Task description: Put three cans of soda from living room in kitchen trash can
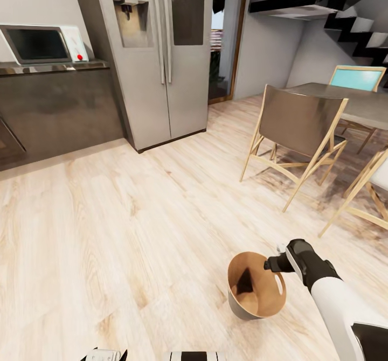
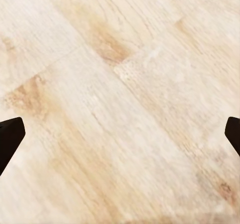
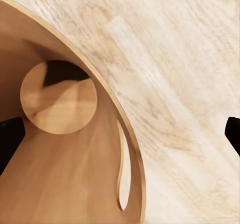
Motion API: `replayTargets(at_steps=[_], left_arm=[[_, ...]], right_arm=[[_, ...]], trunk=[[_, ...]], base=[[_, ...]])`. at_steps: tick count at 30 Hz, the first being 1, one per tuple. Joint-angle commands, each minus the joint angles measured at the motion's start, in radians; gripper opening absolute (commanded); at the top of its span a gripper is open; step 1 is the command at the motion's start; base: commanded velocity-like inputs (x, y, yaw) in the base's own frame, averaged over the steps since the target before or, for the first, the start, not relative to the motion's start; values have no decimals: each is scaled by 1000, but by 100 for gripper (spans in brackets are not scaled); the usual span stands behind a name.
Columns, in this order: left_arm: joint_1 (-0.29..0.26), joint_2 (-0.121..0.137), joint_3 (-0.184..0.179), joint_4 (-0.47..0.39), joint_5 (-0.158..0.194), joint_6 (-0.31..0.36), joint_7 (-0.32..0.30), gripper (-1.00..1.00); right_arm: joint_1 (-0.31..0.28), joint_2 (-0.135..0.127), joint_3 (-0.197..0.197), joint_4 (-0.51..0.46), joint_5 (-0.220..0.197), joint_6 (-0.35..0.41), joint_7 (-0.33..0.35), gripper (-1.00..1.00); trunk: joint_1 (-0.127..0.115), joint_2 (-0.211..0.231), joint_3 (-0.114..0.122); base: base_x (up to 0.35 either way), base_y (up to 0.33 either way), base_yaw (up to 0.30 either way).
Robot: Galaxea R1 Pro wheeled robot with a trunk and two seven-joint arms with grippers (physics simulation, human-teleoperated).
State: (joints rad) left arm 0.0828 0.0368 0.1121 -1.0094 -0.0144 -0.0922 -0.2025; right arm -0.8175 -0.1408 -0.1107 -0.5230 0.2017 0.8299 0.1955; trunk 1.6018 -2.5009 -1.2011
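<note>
tash can [image 1: 243, 308]: round tapered bucket, pale grey outside, brown inside
pose: tilted, mouth upward
cut-out: oval slot near rim
place: on light wood floor [image 1: 108, 231]

The tash can [image 1: 256, 292] is brown inside, grey outside, on pale wood-grained floor [image 1: 108, 231].

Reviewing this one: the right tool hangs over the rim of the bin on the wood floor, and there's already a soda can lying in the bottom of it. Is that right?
Not quite. The right tool is at the rim of the bin on the wood floor, but the bin is empty: the right wrist view shows only its bare brown bottom, no soda can.
</note>
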Motion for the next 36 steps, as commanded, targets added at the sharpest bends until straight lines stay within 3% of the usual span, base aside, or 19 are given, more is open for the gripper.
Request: replayTargets(at_steps=[1,13,36], left_arm=[[0,0,0,0,0,0,0,100],[-1,0,1,1,-2,3,0,100],[-1,0,2,2,-5,0,0,100]], right_arm=[[0,0,0,0,0,0,0,100],[1,-2,-1,0,1,0,-1,100],[7,-6,-3,0,1,0,-1,100]], trunk=[[0,0,-1],[1,-1,-30],[1,-1,-48]], base=[[0,0,0],[0,0,0],[0,0,0]])
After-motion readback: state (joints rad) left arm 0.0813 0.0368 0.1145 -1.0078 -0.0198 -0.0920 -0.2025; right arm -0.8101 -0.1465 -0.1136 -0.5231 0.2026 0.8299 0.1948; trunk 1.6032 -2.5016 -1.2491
